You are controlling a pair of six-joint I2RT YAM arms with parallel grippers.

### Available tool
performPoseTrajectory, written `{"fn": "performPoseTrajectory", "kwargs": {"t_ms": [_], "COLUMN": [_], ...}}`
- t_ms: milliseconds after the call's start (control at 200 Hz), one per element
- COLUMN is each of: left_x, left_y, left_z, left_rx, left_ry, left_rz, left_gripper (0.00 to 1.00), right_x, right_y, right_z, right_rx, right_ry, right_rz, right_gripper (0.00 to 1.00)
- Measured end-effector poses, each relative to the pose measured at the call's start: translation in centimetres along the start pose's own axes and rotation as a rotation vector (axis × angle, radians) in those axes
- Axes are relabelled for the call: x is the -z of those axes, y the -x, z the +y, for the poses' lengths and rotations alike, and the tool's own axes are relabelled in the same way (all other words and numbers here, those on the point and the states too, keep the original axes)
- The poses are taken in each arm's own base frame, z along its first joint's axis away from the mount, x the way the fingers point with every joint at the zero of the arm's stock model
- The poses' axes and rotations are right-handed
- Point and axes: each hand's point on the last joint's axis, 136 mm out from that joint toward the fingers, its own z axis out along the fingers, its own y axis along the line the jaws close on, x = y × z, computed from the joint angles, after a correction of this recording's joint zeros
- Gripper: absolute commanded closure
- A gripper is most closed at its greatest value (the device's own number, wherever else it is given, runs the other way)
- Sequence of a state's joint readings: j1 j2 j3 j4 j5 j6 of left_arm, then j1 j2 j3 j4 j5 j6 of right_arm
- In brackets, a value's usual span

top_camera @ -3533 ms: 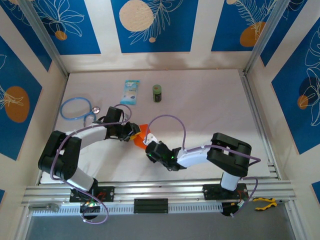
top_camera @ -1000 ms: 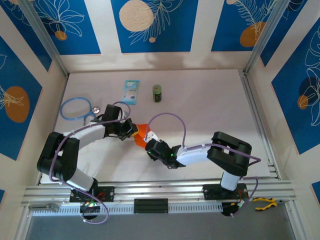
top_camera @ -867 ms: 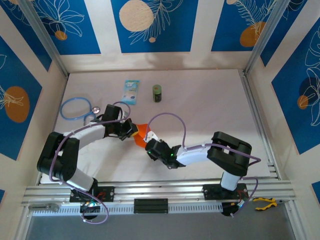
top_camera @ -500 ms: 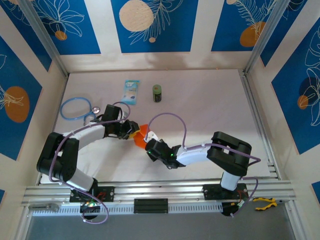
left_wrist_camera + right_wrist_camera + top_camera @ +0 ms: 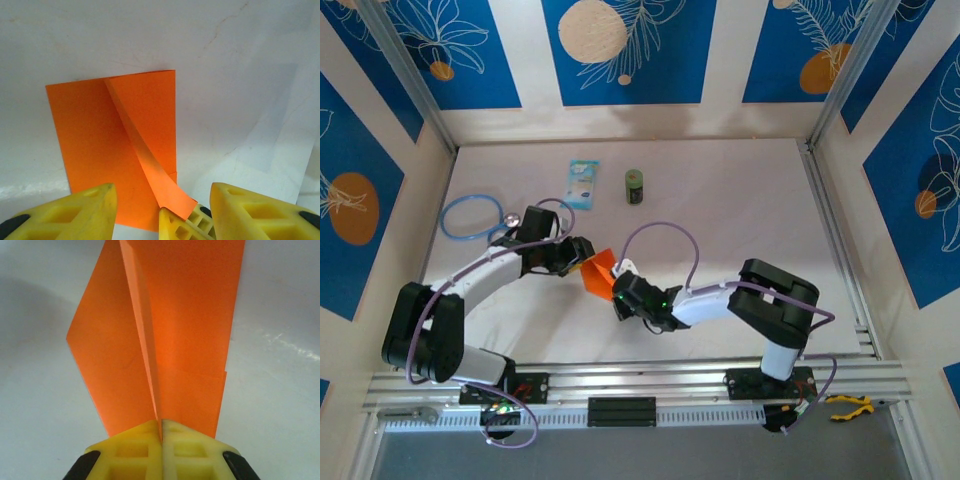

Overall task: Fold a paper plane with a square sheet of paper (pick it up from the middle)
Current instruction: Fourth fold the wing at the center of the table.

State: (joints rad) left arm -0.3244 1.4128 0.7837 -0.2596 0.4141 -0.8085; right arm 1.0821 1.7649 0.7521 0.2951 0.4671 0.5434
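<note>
Few folds done | you had the square sheet of paper [image 5: 598, 272] creased lengthwise, unpointed | your right gripper [image 5: 161, 432] clamped its raised ridge between the arms | left gripper [image 5: 162, 200] gaped beside it | nose, wings seemed left

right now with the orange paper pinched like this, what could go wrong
1. The right tool is shut on just the near end of the raised fold in the thin bright orange paper sheet; a pull could slip it free or tear it.
2. The open left tool hovers above and away from that spot, so moving it in may hit the right tool's yellow fingers.
</note>
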Motion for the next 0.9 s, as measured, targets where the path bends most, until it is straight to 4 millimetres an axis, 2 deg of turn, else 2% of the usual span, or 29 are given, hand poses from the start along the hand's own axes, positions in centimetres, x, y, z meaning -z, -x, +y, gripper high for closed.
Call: {"fn": "performPoseTrajectory", "kwargs": {"t_ms": [155,305,470,690,900], "left_x": [0.0,0.0,-0.4,-1.4,-1.9], "left_y": [0.0,-0.1,-0.7,-1.5,-2.1], "left_z": [-0.1,-0.3,-0.2,0.1,-0.1], "left_rx": [-0.002,-0.010,-0.007,0.011,0.025], "left_ry": [-0.004,-0.023,-0.042,-0.068,-0.115], "left_rz": [0.002,0.010,0.033,0.078,0.101], "left_gripper": [0.57,0.70,0.80,0.86,0.88], "right_x": [-0.2,-0.3,-0.4,-0.4,-0.4], "right_y": [-0.2,-0.2,-0.2,-0.2,-0.3], "right_z": [0.0,0.1,0.3,0.6,0.6], "right_rx": [-0.110,-0.198,-0.259,-0.312,-0.363], "right_ry": [0.086,0.151,0.200,0.226,0.243], "right_rz": [0.030,0.065,0.099,0.146,0.181], "right_gripper": [0.94,0.95,0.94,0.94,0.93]}}
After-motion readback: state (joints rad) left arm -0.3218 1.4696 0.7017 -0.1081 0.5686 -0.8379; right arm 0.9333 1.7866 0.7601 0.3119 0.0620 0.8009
